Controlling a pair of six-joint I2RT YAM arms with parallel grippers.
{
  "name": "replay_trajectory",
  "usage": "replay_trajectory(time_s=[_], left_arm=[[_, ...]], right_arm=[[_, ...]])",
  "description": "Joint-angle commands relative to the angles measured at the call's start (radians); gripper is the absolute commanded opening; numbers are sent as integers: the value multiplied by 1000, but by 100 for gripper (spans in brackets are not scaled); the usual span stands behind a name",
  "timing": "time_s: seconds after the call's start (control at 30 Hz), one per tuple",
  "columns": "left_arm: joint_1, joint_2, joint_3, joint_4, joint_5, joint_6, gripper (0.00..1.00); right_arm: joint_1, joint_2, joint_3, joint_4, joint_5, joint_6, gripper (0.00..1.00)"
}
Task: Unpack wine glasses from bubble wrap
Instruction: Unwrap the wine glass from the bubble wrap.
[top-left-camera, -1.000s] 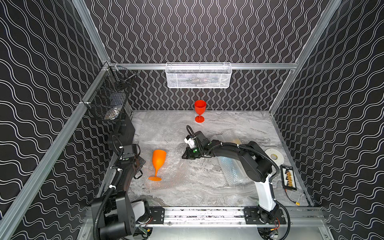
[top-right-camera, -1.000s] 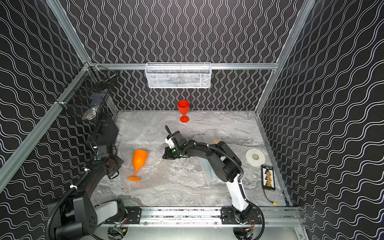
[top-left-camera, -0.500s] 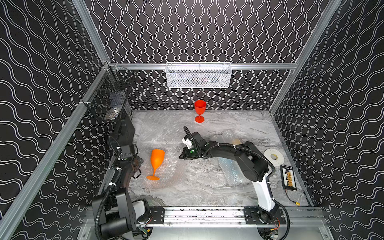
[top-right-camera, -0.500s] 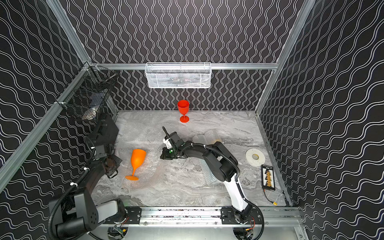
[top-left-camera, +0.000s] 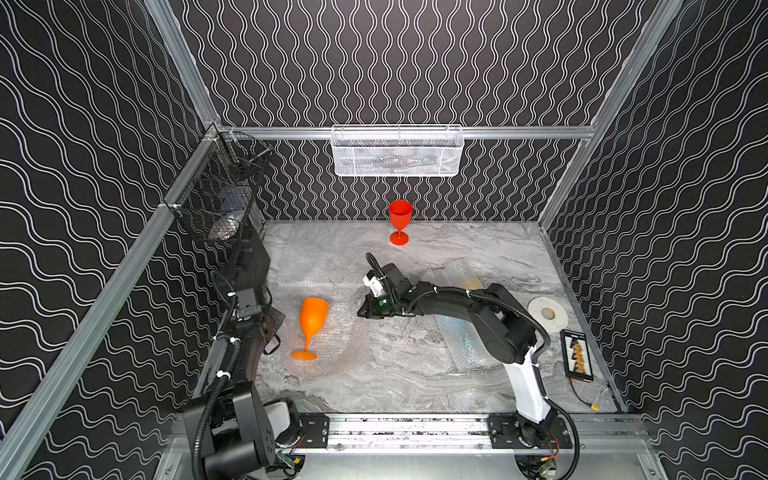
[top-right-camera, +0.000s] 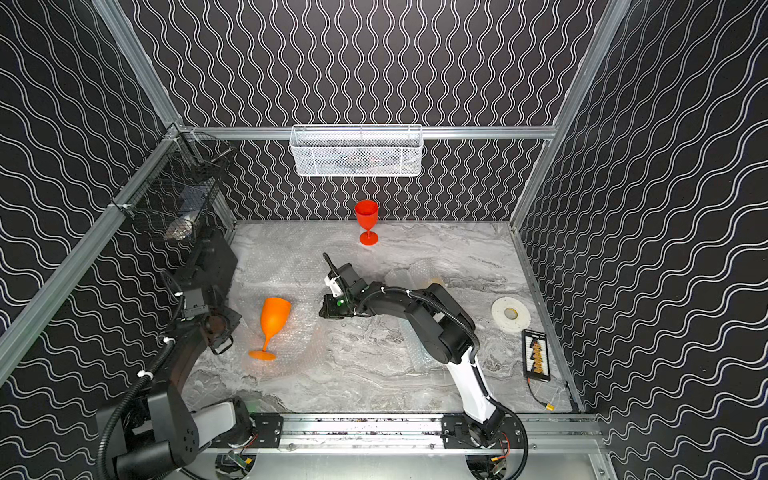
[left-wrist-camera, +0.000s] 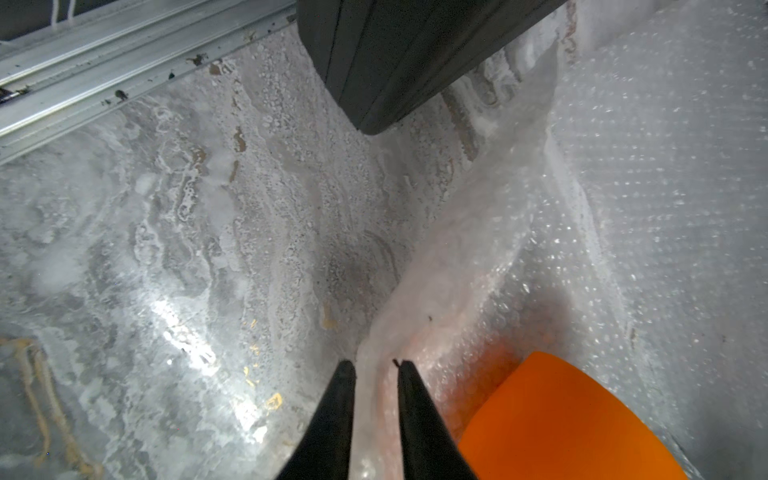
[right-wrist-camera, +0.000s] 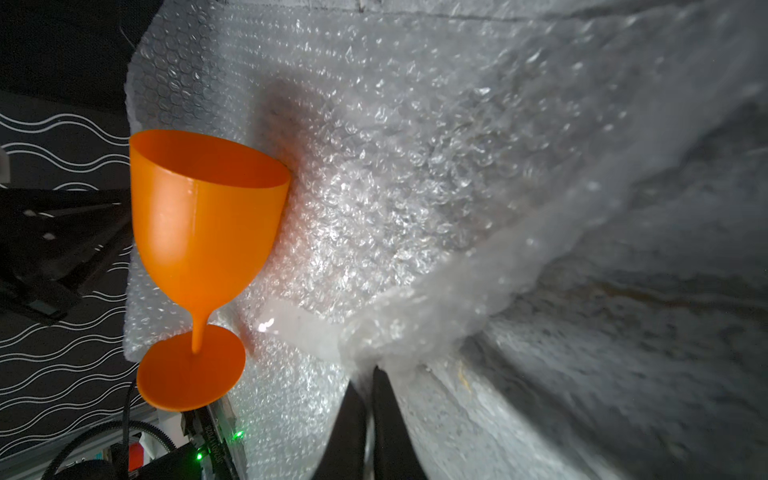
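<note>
We see the right claw closed on a bunched edge of the bubble wrap. The left claw stands narrowly parted, a fold of the same sheet between its jaws. On that sheet, between the claws, the orange wine glass lies on its side. The red wine glass stands upright at the back of the table. We cannot read the marks on the black device.
</note>
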Motion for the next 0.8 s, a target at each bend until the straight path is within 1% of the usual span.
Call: replay_trajectory(time_s=[0.0,0.1,0.17,0.23,0.3,0.37,0.4,0.43,0.47,0.5,0.6,0.63,0.67,0.7,0.73,0.77], left_arm=[[2,-30,43,-59,-5,35,27],[2,-69,89,-127,-28,56,28],[2,-91,124,-181,-47,70,29],[3,-110,148,-197,-19,92,29],[2,-124,157,-188,55,121,30],[3,-115,153,-134,228,207,37],[2,-96,159,-129,313,247,38],[1,-69,167,-141,388,282,39],[1,-45,173,-161,434,308,41],[1,-27,178,-186,453,328,41],[-15,-27,190,-233,438,341,43],[-21,-32,198,-232,450,342,46],[-24,-32,208,-237,459,343,47],[-24,-27,225,-251,465,351,53],[-25,-17,244,-272,467,366,54],[-26,-8,265,-299,460,386,57]], right_arm=[[2,-22,4,-6,14,-11,9],[2,-47,-23,7,34,-15,10],[2,-42,-14,-6,29,-22,10],[2,-47,-18,-9,23,-24,10],[2,-55,-39,13,22,-19,10],[2,-48,-27,-10,16,-30,11],[2,-50,-21,-22,15,-37,12],[2,-55,-25,-25,16,-43,13],[2,-63,-33,-22,20,-48,15],[2,-69,-41,-20,24,-50,17],[1,-81,-41,-44,40,-69,28],[1,-89,-43,-53,43,-75,32],[1,-98,-51,-53,46,-77,35],[1,-111,-63,-49,50,-77,39],[-1,-122,-76,-45,52,-77,41],[-2,-129,-82,-44,51,-79,43]])
